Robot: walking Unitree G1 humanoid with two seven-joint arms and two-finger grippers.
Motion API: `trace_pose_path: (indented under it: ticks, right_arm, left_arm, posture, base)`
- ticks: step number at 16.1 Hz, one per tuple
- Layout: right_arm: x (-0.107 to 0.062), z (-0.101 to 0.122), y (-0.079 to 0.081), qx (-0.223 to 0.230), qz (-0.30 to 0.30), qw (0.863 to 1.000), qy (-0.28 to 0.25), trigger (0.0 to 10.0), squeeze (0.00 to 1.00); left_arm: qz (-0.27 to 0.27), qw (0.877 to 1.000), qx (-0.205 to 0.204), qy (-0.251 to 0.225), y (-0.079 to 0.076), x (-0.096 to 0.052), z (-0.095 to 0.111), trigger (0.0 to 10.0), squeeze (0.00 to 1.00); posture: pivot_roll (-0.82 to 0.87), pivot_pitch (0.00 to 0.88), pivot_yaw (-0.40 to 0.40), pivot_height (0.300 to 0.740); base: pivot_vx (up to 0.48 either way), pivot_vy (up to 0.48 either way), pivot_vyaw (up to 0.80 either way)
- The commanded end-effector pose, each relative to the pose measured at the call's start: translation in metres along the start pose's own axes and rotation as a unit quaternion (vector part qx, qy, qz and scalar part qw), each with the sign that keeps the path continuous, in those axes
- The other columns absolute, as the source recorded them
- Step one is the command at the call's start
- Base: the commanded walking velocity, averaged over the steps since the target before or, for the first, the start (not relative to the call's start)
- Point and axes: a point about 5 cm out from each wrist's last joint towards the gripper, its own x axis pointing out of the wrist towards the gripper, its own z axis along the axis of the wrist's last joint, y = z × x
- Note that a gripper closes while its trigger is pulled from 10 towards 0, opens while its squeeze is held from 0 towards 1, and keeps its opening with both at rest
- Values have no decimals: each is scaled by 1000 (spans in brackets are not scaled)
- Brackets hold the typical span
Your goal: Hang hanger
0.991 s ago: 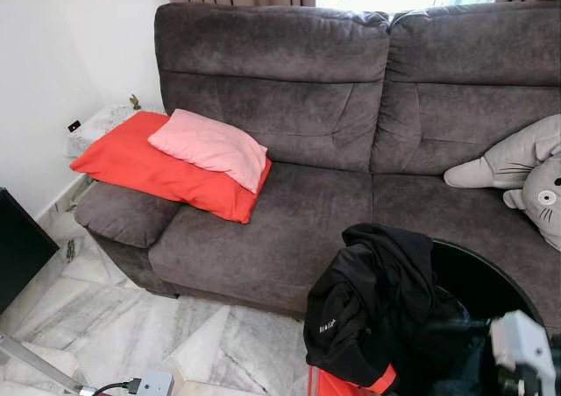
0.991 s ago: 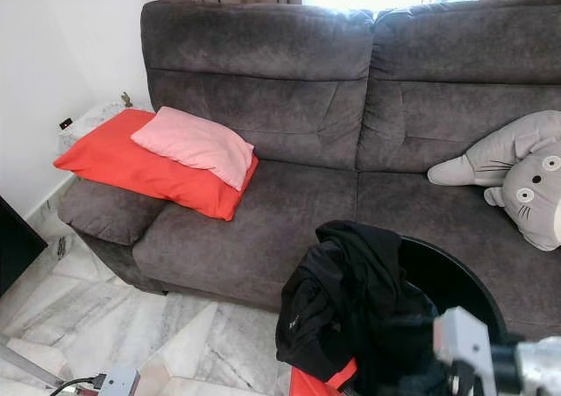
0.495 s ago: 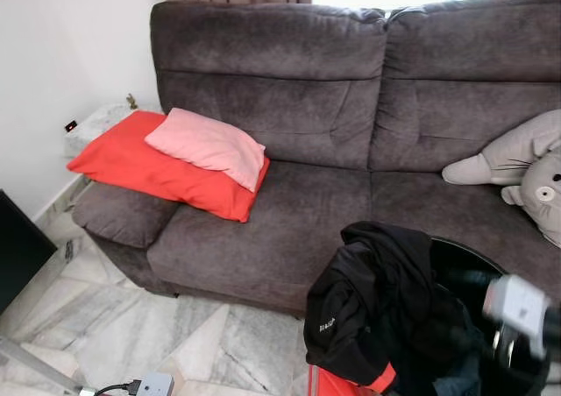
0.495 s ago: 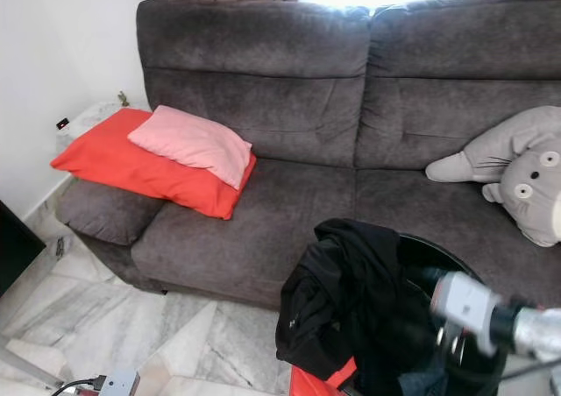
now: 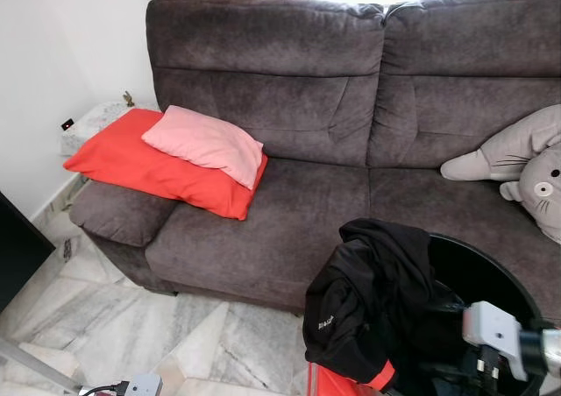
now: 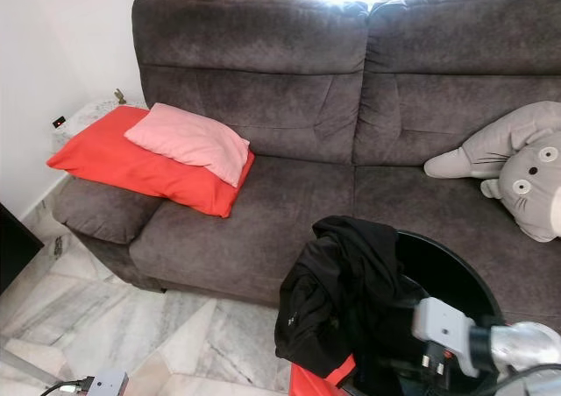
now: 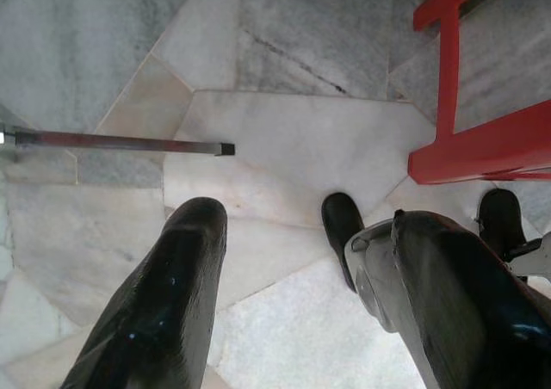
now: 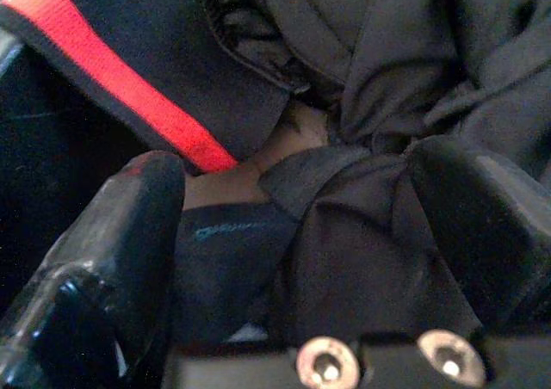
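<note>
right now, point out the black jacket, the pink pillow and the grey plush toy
black jacket [image 5: 372, 304], left eye view, on the bunched middle of the cloth
pink pillow [image 5: 204, 144], left eye view, on the middle of its top face
grey plush toy [image 6: 517, 164], right eye view, on its pale face

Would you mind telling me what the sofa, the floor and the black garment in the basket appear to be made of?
The dark grey sofa looks like plush microfibre or velvet: matte, with brushed shading. The pale grey veined floor looks like polished marble tile, judging by its veins and sheen. The crumpled black garment looks like thin, slightly glossy synthetic fabric with soft folds. The right claw is deep among its folds.
</note>
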Motion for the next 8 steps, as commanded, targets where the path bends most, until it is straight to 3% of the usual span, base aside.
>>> trace_pose_path:
  ticks: [1,5,8]
  right_arm:
    - [8,2,-6,-16,-1,1000,7,10000,0]
    - [21,6,-12,-55,20,998,23,10000,0]
    - [27,11,-12,-70,80,994,26,10000,0]
  left_arm:
    - [9,1000,-3,13,5,-3,-6,10000,0]
    - [5,1000,-4,13,-1,-2,-9,10000,0]
    - [5,1000,-6,12,-2,-1,-10,10000,0]
  posture:
    - [-160,69,127,740]
    - [-137,72,118,740]
    - [-123,70,110,740]
  base:
    - [0,0,0]
    - [0,0,0]
    - [0,0,0]
